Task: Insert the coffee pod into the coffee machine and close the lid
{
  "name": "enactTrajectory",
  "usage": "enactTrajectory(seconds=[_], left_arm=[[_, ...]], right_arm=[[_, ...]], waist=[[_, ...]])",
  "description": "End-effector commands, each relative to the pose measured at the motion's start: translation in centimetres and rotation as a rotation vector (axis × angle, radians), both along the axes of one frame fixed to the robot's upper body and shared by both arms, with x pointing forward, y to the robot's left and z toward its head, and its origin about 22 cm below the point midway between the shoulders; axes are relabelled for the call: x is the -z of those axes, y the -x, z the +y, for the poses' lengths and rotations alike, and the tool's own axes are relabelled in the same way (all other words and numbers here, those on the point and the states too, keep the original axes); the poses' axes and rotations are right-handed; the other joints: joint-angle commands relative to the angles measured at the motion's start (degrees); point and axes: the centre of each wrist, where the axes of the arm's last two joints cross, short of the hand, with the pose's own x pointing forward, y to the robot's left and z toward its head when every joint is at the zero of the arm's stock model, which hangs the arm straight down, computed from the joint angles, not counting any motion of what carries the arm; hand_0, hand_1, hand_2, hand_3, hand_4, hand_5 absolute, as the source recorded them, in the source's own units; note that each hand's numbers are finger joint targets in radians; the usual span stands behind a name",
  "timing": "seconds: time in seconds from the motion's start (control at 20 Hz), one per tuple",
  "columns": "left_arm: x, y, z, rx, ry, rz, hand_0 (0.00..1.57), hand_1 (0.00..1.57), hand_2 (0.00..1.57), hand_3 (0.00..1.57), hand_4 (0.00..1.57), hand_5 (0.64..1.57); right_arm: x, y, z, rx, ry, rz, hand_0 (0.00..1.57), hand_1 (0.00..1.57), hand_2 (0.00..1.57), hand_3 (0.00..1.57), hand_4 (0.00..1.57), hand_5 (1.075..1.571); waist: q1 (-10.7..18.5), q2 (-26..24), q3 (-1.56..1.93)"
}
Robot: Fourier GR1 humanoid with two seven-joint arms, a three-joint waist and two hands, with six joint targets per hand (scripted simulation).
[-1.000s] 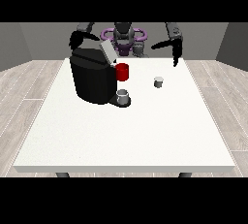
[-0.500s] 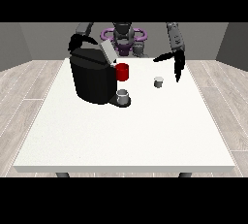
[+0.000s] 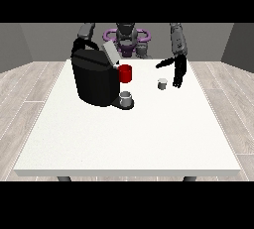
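white table [image 3: 124, 139]: one, big, everything sits toward the far side
pod [image 3: 162, 84]: one, small and pale, standing alone on the table right of the machine
machine [image 3: 96, 79]: one, black, lid [image 3: 110, 53] tilted up, red part [image 3: 125, 73] at front, one grey cup [image 3: 126, 98] under it
hand at the view's right [image 3: 178, 73]: just beside the pod, fingers straight and pointing down, holding nothing
hand at the view's left: hidden behind the machine, can't tell
handling guess: pod looks light, stiff, easy to tip, so pinch its sides
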Motion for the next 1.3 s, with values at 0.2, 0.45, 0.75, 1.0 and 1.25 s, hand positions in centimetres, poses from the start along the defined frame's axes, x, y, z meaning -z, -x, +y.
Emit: enactTrajectory(seconds=[0.2,0.45,0.75,1.0,1.25], left_arm=[[1.3,-0.8,-1.4,-0.005,-0.104,0.093,0.81,0.81,0.85,0.5,0.0,1.571],[1.4,-0.4,1.4,-0.001,-0.233,0.083,0.58,0.58,0.72,0.47,0.0,1.571],[1.2,-1.6,-0.9,0.035,-0.34,-0.011,0.65,0.65,0.79,0.53,0.0,1.571],[2.7,-0.4,1.8,-0.04,-0.348,-0.052,0.69,0.69,0.85,0.65,0.29,1.571],[3.5,-0.9,0.1,-0.052,-0.421,-0.074,0.92,0.92,1.04,0.83,0.36,1.571]], right_arm=[[0.2,-1.4,-0.8,0.042,0.028,0.093,0.0,0.0,0.0,0.0,0.42,1.571],[0.4,-1.0,0.2,0.027,0.028,0.018,0.0,0.0,0.0,0.0,0.43,1.571],[-1.0,-2.6,-0.9,0.007,0.03,0.013,0.0,0.0,0.0,0.0,0.45,1.571],[-1.0,-0.7,-0.6,-0.015,0.042,0.015,0.0,0.0,0.0,0.0,0.53,1.571],[-0.7,-0.7,0.6,-0.018,0.018,0.016,0.0,0.0,0.0,0.0,0.51,1.571]], waist=[[1.08,-1.95,0.01],[-0.47,1.17,0.0],[-0.29,2.22,0.0],[-2.65,1.77,-0.03],[-3.27,2.39,-0.02]])
